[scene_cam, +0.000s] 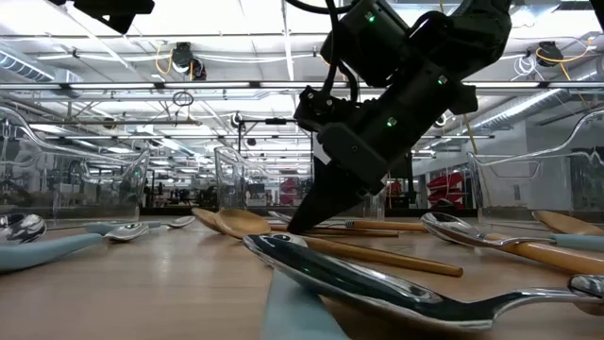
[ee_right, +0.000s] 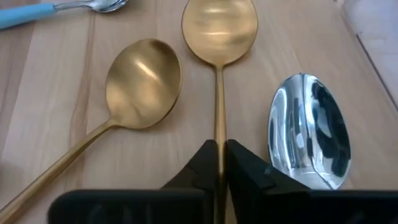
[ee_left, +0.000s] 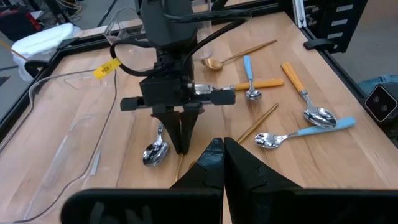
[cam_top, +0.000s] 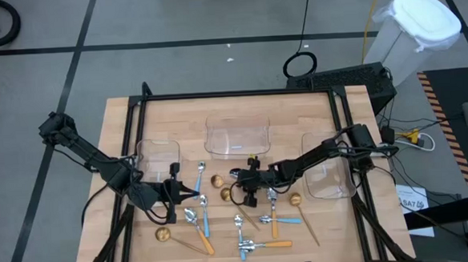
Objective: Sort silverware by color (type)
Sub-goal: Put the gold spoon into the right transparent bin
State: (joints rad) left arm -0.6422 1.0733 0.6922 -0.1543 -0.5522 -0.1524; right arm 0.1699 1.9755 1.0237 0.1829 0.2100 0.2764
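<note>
The silverware lies scattered over the wooden table [cam_top: 327, 230]: blue-handled spoons [cam_top: 205, 221], orange-handled spoons [cam_top: 279, 219] and gold spoons [cam_top: 163, 233]. My right gripper [ee_right: 219, 152] is down at the table's middle, shut on one gold spoon [ee_right: 219, 28]. A second gold spoon [ee_right: 143, 81] and a silver spoon bowl [ee_right: 308, 130] lie flat on either side of it. My left gripper [ee_left: 222, 158] hangs shut above the table's left half, with nothing between its fingers. My right gripper pinches the gold spoon's thin handle [ee_right: 219, 127] between its two fingers, a short way behind the bowl. The fingers [scene_cam: 304, 219] slant down from above and from the table's right, in line with the handle. The spoon lies flat on the table, bowl ahead of the fingertips.
Three clear plastic trays stand along the far half: left [cam_top: 157, 155], middle [cam_top: 238, 135], right [cam_top: 328, 174]. A silver spoon [ee_left: 155, 151] lies just beside the right gripper's tips. More spoons crowd the near edge [cam_top: 264, 245]. Bare wood shows between the trays and the spoons.
</note>
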